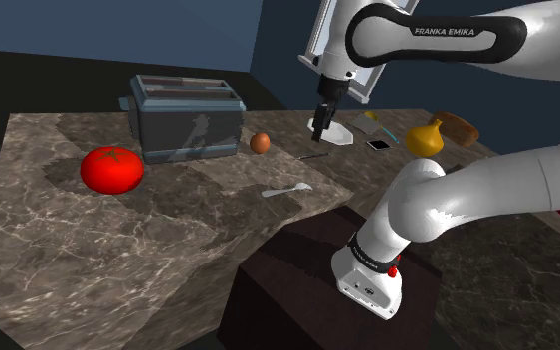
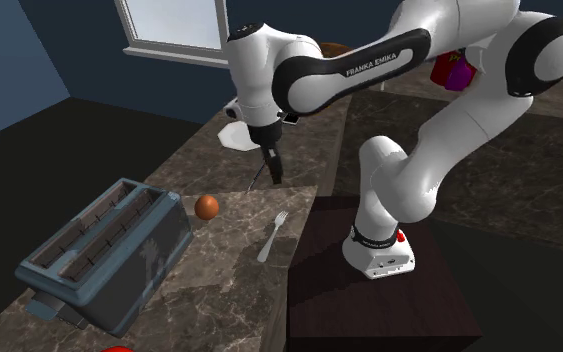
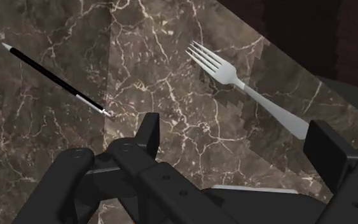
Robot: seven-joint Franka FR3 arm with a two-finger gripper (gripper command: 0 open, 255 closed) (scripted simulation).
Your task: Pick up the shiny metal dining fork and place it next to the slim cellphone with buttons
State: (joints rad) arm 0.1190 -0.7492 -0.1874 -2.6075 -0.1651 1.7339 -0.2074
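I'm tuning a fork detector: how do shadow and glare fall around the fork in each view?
Wrist view: a jagged-edged shadow darkens the counter beside the fork, itself flat grey, no glare. Shoulder view: fork pale on dim marble. Second exterior view: fork evenly lit, no highlight.

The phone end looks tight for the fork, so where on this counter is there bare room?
The widest bare marble lies in front of the tomato and toaster, toward its near edge. A smaller patch sits between the egg and the fork. Around the cellphone it is crowded: white plate and yellow vegetable flank it.
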